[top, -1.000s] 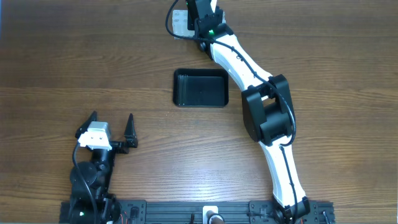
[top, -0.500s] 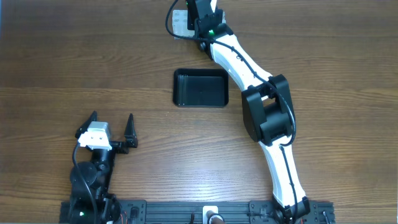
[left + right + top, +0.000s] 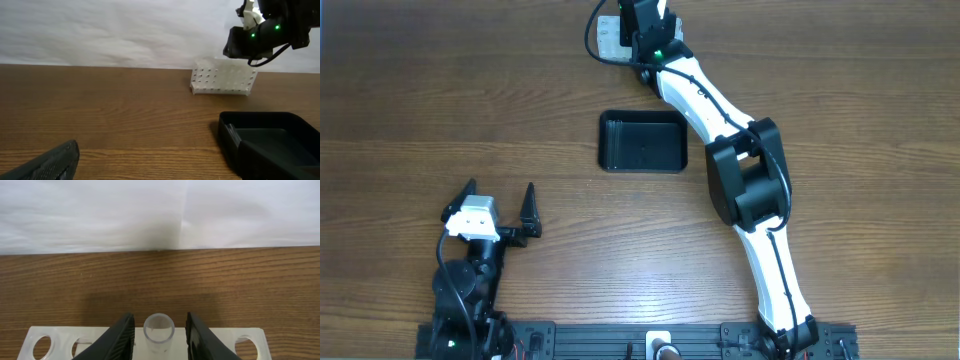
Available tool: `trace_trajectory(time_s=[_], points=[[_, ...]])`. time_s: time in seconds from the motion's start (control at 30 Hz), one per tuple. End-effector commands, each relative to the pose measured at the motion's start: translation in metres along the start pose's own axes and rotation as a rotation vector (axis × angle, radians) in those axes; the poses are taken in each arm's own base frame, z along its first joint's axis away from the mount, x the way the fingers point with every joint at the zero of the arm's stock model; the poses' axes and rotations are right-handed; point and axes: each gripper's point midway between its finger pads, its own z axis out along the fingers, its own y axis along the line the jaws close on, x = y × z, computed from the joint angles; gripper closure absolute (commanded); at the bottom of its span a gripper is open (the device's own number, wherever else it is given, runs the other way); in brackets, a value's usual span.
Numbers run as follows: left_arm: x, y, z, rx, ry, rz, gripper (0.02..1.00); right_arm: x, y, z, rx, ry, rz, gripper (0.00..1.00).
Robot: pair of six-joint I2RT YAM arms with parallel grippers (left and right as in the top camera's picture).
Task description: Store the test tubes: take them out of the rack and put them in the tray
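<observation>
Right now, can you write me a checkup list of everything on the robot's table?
Surface: wooden table, bare around the job's things.
Job's things: a clear test tube rack stands at the far edge. One test tube stands upright in it. The black tray sits mid-table, with clear tubes lying along its left side.
Clutter: nothing seen.
Grippers: the left claw is open, near its base and holding nothing. The right claw is open at the rack, with a finger on each side of the test tube and gaps showing.
Cables: a black cable loops beside the right arm's wrist.
Surroundings: a white backdrop behind the table.
</observation>
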Motion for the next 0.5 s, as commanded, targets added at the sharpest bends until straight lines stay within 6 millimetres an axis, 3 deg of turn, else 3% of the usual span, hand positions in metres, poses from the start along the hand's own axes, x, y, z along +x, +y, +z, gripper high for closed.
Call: trace_trajectory(time_s=[0.03, 0.5], points=[[0.0009, -0.0009, 0.0, 0.008, -0.001, 0.014, 0.018, 0.0, -0.0084, 0.009, 0.023, -0.008, 0.001, 0.66], [0.0009, -0.0009, 0.0, 0.008, -0.001, 0.014, 0.018, -0.0029, -0.0066, 0.0087, 0.018, -0.02, 0.005, 0.792]])
